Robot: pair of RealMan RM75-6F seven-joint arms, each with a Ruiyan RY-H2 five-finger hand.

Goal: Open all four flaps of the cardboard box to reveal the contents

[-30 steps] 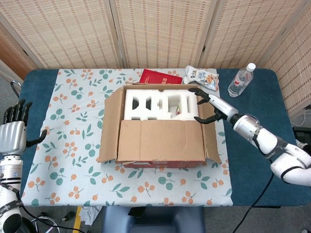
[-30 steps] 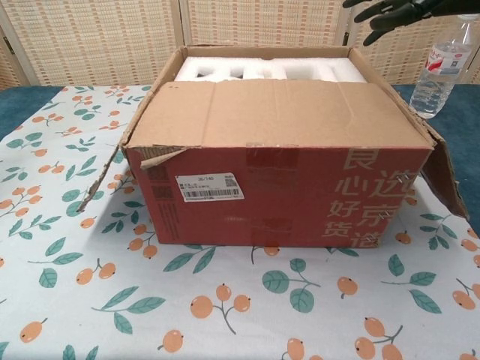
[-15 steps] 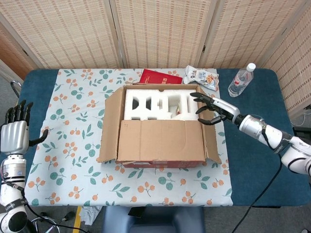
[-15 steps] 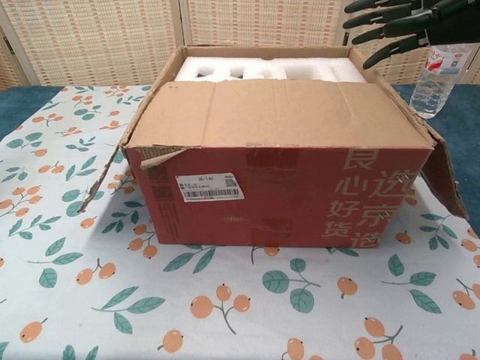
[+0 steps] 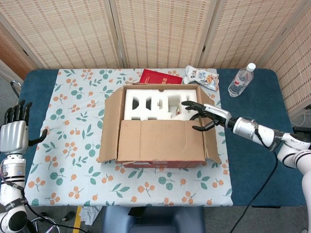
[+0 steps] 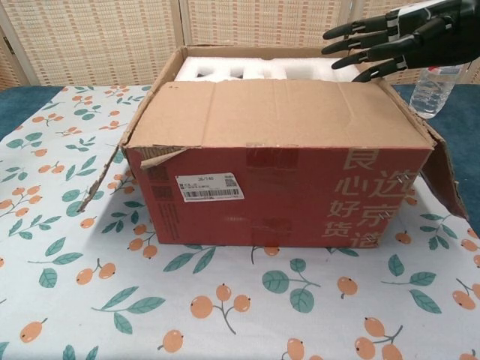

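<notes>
The cardboard box (image 5: 160, 141) (image 6: 285, 180) sits mid-table on the patterned cloth. Its near flap (image 5: 160, 141) lies folded over the front half, while the left flap (image 5: 109, 124) and right flap (image 5: 213, 143) hang outward. White foam packing (image 5: 153, 104) (image 6: 255, 69) shows in the open rear half. My right hand (image 5: 204, 114) (image 6: 390, 41) hovers open over the box's right rear, fingers spread and pointing left, just above the near flap's far edge. My left hand (image 5: 14, 133) stands open and upright off the table's left side, holding nothing.
A water bottle (image 5: 240, 80) (image 6: 436, 79) stands at the back right. A snack bag (image 5: 201, 76) and a red book (image 5: 160, 76) lie behind the box. The floral cloth (image 5: 68, 145) covers the blue table (image 5: 252, 165).
My right hand has moved left, from beside the box's right wall to over the foam and the near flap's far edge. The left hand has stayed put.
</notes>
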